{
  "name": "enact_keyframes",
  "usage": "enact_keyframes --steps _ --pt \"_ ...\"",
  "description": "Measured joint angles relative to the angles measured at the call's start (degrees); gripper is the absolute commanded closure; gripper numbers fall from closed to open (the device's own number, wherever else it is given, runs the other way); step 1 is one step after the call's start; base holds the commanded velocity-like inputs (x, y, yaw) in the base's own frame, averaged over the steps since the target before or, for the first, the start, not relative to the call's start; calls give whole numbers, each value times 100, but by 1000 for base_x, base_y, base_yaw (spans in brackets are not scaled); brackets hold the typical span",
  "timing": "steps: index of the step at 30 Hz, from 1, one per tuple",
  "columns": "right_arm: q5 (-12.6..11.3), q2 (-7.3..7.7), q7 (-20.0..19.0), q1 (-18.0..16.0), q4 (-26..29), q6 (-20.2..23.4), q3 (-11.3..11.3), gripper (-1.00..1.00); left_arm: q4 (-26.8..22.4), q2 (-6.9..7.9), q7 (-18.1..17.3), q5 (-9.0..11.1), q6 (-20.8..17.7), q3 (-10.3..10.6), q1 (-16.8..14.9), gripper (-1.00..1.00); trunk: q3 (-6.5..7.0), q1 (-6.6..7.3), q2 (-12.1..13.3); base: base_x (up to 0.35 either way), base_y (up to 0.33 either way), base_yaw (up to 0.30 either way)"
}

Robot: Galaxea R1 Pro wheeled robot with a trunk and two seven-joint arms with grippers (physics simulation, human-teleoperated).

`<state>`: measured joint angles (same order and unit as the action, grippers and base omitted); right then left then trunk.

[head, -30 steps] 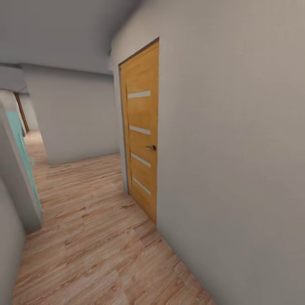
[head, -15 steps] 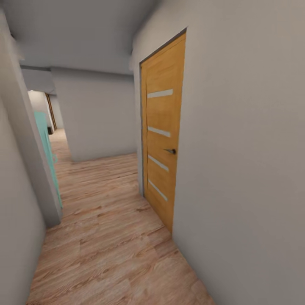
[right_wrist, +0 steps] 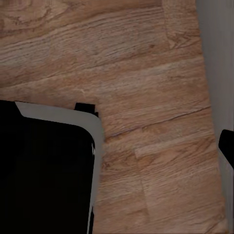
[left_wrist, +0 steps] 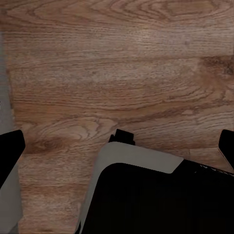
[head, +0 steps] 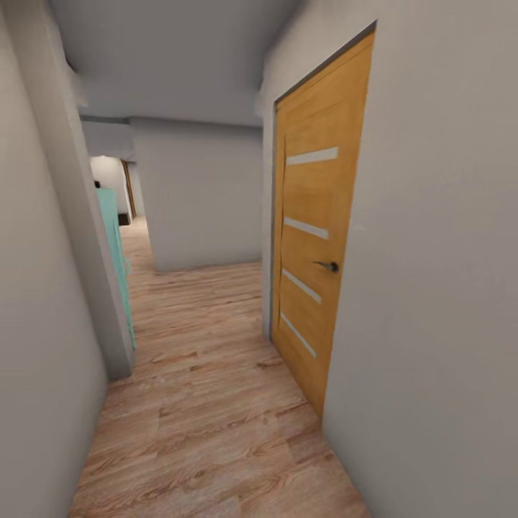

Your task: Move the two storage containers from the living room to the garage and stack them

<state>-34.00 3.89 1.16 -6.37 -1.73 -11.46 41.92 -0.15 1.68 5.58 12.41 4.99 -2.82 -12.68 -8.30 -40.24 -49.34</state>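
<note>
Rolling close beside the orange door point(head: 316, 244), we risk clipping its frame; our hands' openness we cannot tell.

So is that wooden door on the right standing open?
No, the wooden door sits shut, flush in its frame in the grey wall, with its handle facing the hallway.

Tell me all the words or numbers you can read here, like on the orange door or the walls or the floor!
There are none to read. The orange wooden door has only plain pale stripes and a dark handle, no letters or numbers. The grey walls, the wood plank floor and the turquoise panel down the hallway are all bare. Both wrist views show plain wood planks and dark robot parts with no labels.
</note>
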Motion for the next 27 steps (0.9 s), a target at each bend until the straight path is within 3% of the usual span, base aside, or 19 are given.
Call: enact_keyframes --steps 27 --pt "0 0 0 0 0 0 0 -100 0 0 0 0 -4 0 0 -100 0 0 0 320 0 269"
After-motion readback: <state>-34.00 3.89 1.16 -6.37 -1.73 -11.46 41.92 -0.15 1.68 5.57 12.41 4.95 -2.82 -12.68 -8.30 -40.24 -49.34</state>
